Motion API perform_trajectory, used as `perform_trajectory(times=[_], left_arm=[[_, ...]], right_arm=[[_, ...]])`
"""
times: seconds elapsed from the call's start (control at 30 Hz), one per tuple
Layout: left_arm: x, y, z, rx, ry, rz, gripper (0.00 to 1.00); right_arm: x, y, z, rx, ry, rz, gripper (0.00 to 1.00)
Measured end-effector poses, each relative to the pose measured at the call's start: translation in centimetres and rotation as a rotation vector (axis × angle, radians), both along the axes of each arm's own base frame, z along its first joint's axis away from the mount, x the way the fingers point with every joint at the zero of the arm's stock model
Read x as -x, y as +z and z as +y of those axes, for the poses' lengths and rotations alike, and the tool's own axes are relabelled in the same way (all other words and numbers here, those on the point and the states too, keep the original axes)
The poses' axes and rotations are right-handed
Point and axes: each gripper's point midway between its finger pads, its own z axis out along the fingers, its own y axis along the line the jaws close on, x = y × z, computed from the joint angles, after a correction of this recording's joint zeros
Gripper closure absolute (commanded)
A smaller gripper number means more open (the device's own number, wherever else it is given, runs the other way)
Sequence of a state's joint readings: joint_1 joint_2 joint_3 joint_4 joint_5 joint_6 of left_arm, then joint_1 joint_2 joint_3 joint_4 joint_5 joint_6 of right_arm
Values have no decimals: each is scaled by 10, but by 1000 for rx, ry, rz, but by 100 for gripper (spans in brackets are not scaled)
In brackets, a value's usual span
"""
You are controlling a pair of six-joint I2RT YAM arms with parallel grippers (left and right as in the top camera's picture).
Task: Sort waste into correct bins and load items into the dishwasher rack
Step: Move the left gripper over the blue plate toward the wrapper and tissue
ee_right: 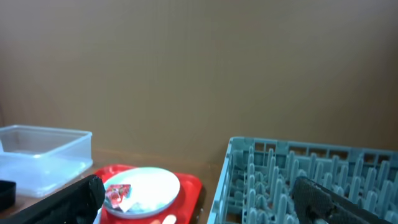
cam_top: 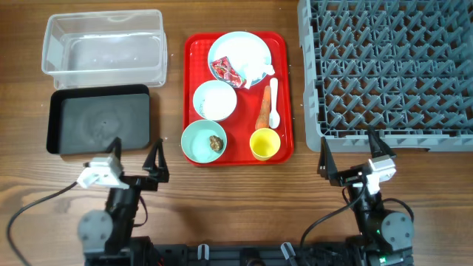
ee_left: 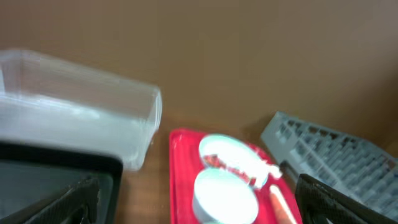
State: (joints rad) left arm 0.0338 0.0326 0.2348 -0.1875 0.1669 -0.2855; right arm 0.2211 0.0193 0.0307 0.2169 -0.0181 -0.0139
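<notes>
The waste all sat on the red serving tray [cam_top: 247, 122] in the middle of the table [cam_top: 222, 210]. A red crinkled wrapper [cam_top: 225, 71] and some crumpled white tissue [cam_top: 256, 71] lay on the pale blue plate [cam_top: 238, 43] at the tray's far end. The orange carrot piece [cam_top: 263, 109] lay on the tray floor just beside the white spoon [cam_top: 274, 103]. The small brown lump [cam_top: 215, 142] sat inside the mint-green bowl [cam_top: 194, 140] at the near left corner. The white bowl [cam_top: 215, 100] stood between plate and green bowl; whether rice lay in it I could not tell. The yellow cup [cam_top: 264, 143] stood at the near right corner.

To the left, the clear tub [cam_top: 103, 18] and, nearer, the black tray [cam_top: 100, 118] showed nothing in them. To the right, no dish showed anywhere in the grey dishwasher rack [cam_top: 392, 66].

The left gripper [cam_top: 137, 151] hung at the near edge of the black tray with its fingers spread wide and nothing between them. The right gripper [cam_top: 349, 151] hung by the rack's near edge, likewise spread wide and empty.

To my eye the job stood at its very first step, with no piece sorted or loaded. The next move called for one arm to reach over the tray, most likely for the wrapper or tissue. It would have to come down onto the plate and pinch the scrap alone, without dragging the plate along.
</notes>
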Motion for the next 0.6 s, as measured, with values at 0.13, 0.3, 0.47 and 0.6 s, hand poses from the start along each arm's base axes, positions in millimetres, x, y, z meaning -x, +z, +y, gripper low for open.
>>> perform_trajectory(times=[0.13,0.3,0.47,0.6], left_arm=[[12,42,0,-19,1,-39,0],[12,71,0,-22,0,19,0],[0,94,-6,-63,-38,130,0],[-12,101,-8,-77,-61,257,0]], right_arm=[[7,27,-1,-6,3,-50,0],[7,51,3,25,16,-38,0],[-6,58,10,98,31,66,0],[-24,69,19,145,64,170,0]])
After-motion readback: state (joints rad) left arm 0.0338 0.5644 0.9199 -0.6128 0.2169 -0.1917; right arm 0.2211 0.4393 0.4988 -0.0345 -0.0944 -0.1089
